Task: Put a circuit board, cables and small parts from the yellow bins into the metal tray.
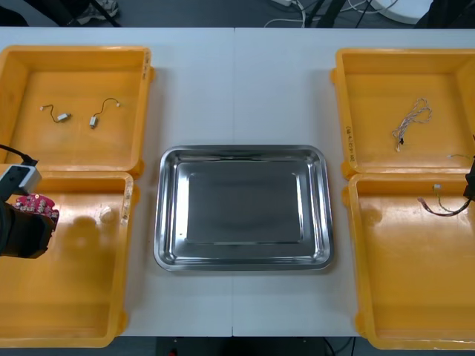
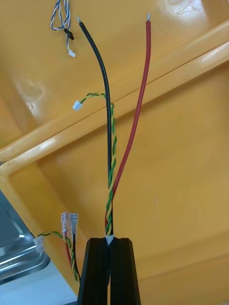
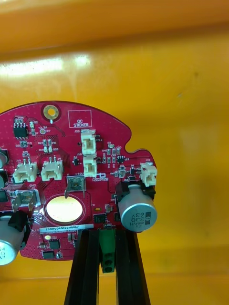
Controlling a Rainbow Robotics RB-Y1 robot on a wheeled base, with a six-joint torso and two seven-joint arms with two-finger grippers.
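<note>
**Ana:** Two grippers, and each has something in hand. What has the left gripper [image 3: 106, 234] got?

**Ben:** Its fingers are drawn in almost together on the green connector [image 3: 108, 255] at the rim of the round red circuit board [image 3: 71, 162]. The board stands up beyond the fingertips with its component side to the wrist camera.

**Ana:** Where is that?

**Ben:** Over the near-left yellow bin [image 1: 74, 311], close to its far left corner, at the table's [image 1: 237, 81] left edge.

**Ana:** And the right gripper [image 2: 110, 240]?

**Ben:** Its fingers are pressed tight together, pinching a cable bundle [image 2: 108, 143] of a black wire, a red wire and a green-and-yellow twisted pair. The bundle runs straight out from the fingertips. From the front it shows over the far right corner of the near-right yellow bin [image 1: 415, 297], at the table's right edge.

**Ana:** What lies beyond them?

**Ben:** A twisted blue and white cable [image 1: 412, 119] lies near the middle of the far-right yellow bin [image 1: 401, 67]. Two small metal parts [image 1: 94, 121] with short leads lie side by side in the far-left yellow bin [image 1: 74, 59]. The metal tray [image 1: 243, 150], shiny inside, sits at the table's middle between the bins.
</note>
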